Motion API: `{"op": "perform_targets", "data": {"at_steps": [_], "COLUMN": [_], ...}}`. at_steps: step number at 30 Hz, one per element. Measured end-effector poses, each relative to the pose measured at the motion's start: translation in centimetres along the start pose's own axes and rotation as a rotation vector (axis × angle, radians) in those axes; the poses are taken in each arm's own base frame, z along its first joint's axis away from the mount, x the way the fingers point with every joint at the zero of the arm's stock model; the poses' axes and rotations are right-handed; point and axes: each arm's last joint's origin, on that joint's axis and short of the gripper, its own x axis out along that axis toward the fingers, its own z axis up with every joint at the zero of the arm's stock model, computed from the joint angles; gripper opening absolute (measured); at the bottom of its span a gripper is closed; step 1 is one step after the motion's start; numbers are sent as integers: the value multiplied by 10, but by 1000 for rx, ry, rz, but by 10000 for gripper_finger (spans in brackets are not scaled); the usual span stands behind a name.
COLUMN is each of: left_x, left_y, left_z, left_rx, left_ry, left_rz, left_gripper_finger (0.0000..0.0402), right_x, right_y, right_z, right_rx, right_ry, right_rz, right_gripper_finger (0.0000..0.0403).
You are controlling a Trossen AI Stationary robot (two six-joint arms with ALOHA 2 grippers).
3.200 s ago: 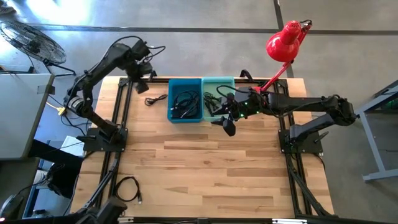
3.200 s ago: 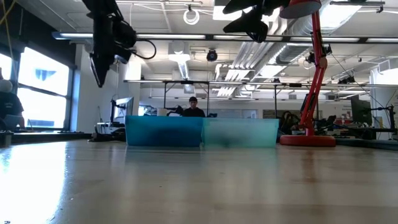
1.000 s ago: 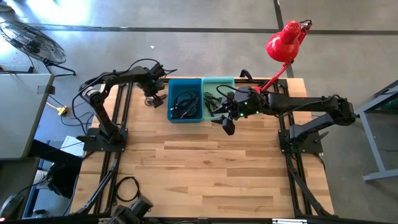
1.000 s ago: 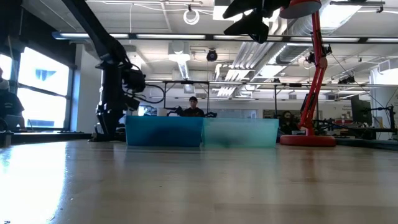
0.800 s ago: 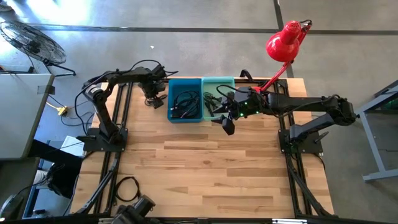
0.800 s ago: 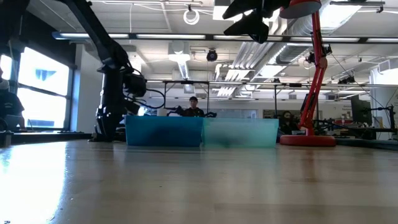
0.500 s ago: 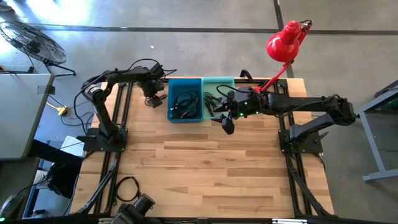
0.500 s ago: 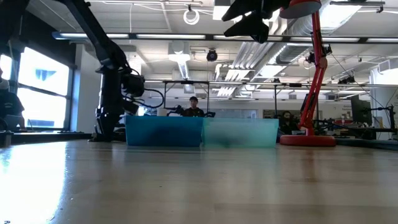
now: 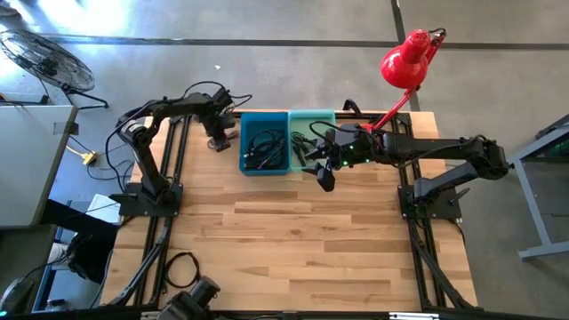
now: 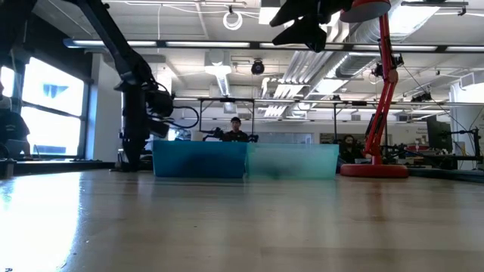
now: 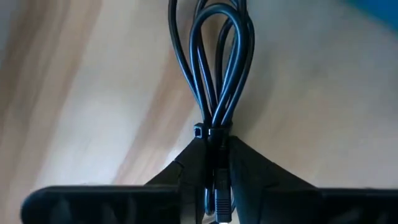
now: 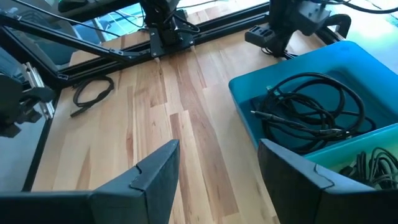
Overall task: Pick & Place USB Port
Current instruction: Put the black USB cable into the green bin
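Note:
A coiled black USB cable (image 11: 214, 74) lies on the wood table just left of the blue bin (image 9: 265, 142). My left gripper (image 9: 216, 142) stands down on it, shut on the bundle. The blue bin holds more black cables (image 12: 311, 118). A teal bin (image 9: 311, 133) beside it also holds cables. My right gripper (image 12: 217, 180) hovers open above the table in front of the bins (image 9: 325, 180), with nothing between its fingers. My left gripper pinches the coiled cable between its two fingers just behind the small tie (image 11: 209, 130) that binds the loops. The fingers come from above, pointing down at the table. The loops (image 11: 217, 56) run out beyond the fingertips and lie on the wood.
Another black cable (image 9: 182, 269) lies coiled near the table's near left corner. A red desk lamp (image 9: 404, 62) stands at the far right corner. Bare wood spreads across the middle and near part of the table (image 9: 311, 240).
My left gripper has come down to the table beside the blue bin, edging only slightly toward the bin in the low view.

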Motion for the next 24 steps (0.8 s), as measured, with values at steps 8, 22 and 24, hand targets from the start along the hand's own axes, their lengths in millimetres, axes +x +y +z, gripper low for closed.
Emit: {"op": "perform_targets", "data": {"at_steps": [8, 22, 24], "left_x": [-45, -178, -195], "left_y": [-15, -68, -82], "left_z": [-1, -44, -49], "left_rx": [27, 136, 175], "left_ry": [-188, -751, -860], "left_rz": [-42, -10, -31], "left_gripper_finger": [36, 38, 38], "right_x": [0, -14, -17], "right_y": [5, 40, 44], "right_z": [4, 30, 33], "right_rx": [10, -160, -201], "right_ry": [-31, -326, -379], "right_rz": [85, 446, 464], "right_gripper_finger": [208, 209, 209]}}
